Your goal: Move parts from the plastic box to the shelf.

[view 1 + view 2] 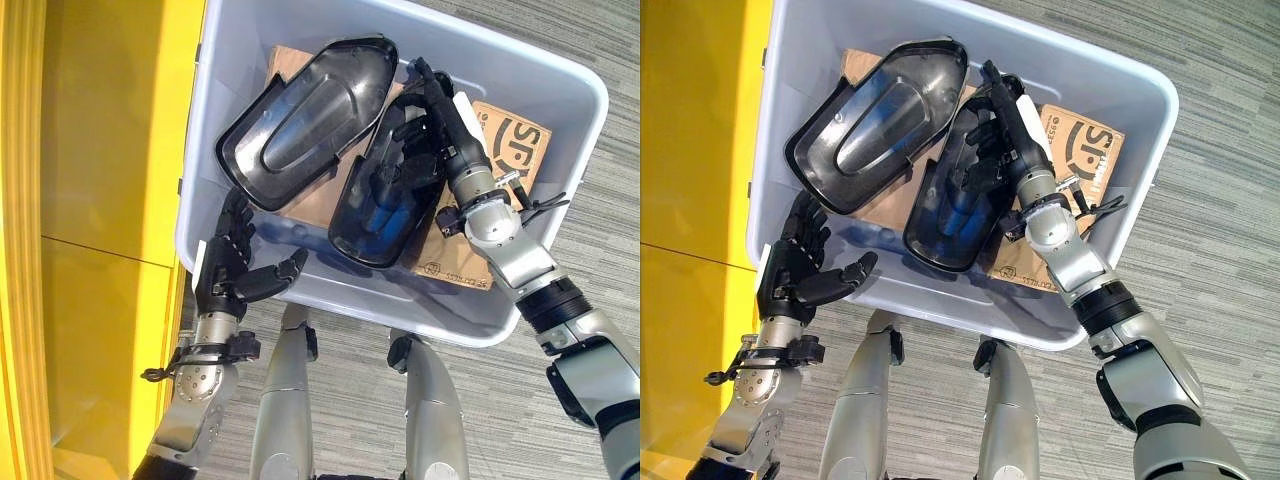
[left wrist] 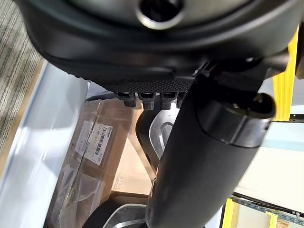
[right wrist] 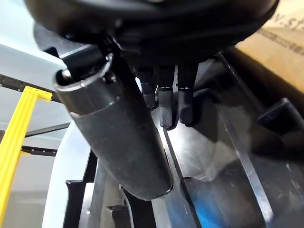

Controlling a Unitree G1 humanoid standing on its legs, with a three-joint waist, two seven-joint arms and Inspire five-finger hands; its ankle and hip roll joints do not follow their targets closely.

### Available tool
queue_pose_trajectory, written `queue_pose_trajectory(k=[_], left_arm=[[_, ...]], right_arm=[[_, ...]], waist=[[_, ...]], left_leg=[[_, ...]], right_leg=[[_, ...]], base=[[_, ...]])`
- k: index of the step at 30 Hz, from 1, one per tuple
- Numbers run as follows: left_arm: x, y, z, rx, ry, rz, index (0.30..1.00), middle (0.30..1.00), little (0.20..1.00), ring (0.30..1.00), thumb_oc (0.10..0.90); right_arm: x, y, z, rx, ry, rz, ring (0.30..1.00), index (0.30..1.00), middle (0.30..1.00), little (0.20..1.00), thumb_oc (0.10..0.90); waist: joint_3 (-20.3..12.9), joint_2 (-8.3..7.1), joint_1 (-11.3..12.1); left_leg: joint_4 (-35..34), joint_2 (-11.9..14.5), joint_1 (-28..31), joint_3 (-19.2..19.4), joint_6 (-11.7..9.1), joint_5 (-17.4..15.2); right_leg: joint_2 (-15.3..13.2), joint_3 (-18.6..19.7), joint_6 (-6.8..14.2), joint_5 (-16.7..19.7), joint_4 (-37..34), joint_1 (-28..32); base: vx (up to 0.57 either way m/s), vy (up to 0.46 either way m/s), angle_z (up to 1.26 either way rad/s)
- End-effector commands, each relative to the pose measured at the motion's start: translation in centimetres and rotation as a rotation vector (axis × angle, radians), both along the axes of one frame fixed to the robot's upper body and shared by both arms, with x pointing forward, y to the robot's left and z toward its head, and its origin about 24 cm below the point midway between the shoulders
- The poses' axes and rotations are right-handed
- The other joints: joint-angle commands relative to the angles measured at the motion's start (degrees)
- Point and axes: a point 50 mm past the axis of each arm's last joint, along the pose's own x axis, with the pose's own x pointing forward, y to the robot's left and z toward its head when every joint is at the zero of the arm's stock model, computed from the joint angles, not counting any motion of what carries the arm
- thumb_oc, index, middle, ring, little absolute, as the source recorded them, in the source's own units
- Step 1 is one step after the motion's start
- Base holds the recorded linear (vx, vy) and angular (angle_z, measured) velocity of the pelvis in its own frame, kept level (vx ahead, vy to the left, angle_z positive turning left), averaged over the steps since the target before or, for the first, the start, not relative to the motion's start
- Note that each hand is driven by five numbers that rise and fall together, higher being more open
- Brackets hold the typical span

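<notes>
A pale blue plastic box (image 1: 400, 300) holds two black shell-shaped parts lying on cardboard (image 1: 510, 135). One part (image 1: 300, 120) lies at the box's far left. The other part (image 1: 380, 205) lies in the middle, hollow side up. My right hand (image 1: 445, 130) reaches into the box onto that part's far end. Its fingers (image 3: 166, 109) hang open over the hollow while the thumb (image 3: 123, 133) lies along the other side of the rim. My left hand (image 1: 222, 270) reaches into the box at its near left corner, fingers spread and holding nothing.
A yellow shelf (image 1: 100, 200) stands directly left of the box, its face close to the box's left wall. Grey carpet (image 1: 600, 220) lies to the right and in front of the box.
</notes>
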Motion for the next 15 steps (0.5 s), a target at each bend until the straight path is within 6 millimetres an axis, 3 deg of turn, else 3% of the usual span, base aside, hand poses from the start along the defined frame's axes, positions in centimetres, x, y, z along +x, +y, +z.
queue_pose_trajectory(k=[1,15], left_arm=[[-1.0,-1.1,-1.5,-0.016,0.091,-0.095,1.0,1.0,1.0,1.0,0.9],[-0.8,-1.2,-1.1,-0.017,0.07,-0.111,1.0,1.0,1.0,1.0,0.9]], right_arm=[[-1.6,2.3,8.6,-0.083,-0.335,0.087,1.0,1.0,1.0,1.0,0.9],[-2.7,1.8,12.1,-0.134,-0.496,0.022,1.0,1.0,1.0,1.0,0.9]], waist=[[-0.52,1.22,0.91],[-0.52,1.8,0.74]], left_leg=[[2.22,-0.35,-0.74,2.35,0.04,-5.67],[2.07,-0.65,-1.37,2.39,-0.06,-5.46]], right_leg=[[-1.83,0.29,4.25,-1.43,-2.09,3.6],[-1.93,0.92,4.35,-1.12,-2.25,2.59]], base=[[0.0,0.0,0.0],[0.0,0.0,0.0]])
